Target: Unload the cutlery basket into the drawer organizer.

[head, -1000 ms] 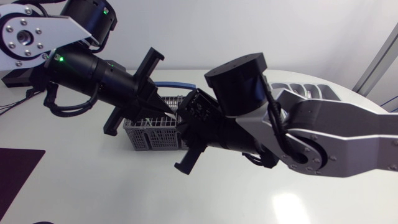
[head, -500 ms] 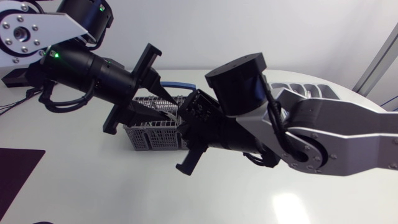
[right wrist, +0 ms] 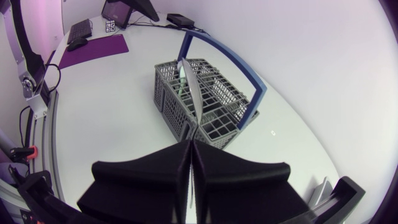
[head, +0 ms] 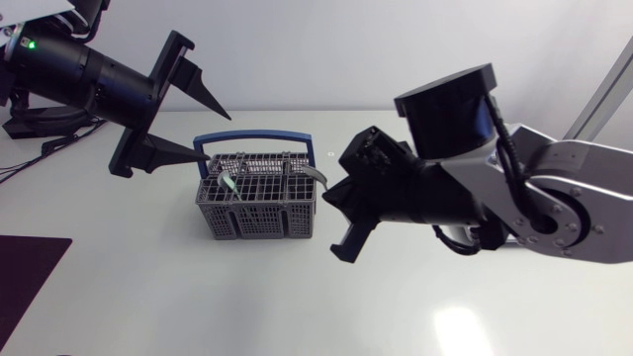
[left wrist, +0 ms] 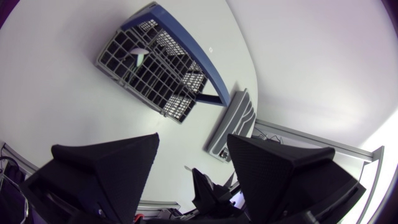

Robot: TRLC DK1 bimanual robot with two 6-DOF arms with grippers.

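White tabletop carried the grey cutlery basket, blue handle up, mid-left. Compared with half a second before, the left arm had pulled up and back off the basket toward the far-left corner. Left end effector hung released, fingers wide, nothing in it. Right arm had drawn back toward its own side. Right end effector was clenched on a silver utensil; its far end lay over the basket, and whether it was fully clear of its compartment could not be told. A pale green utensil remained in the basket. Likely meaning: one piece was on its way out, little else was left to unload, and the left arm had cleared the way.

Drawer organizer sat well apart from the basket, close to the tabletop's far edge, and was hidden behind the right arm in the head view. Bare tabletop lay between basket and organizer and in front of the basket. A dark mat lay at the near-left edge, well away. Judged risks: the utensil tip snagging the grid or handle on the swing, and little margin at the organizer's edge.
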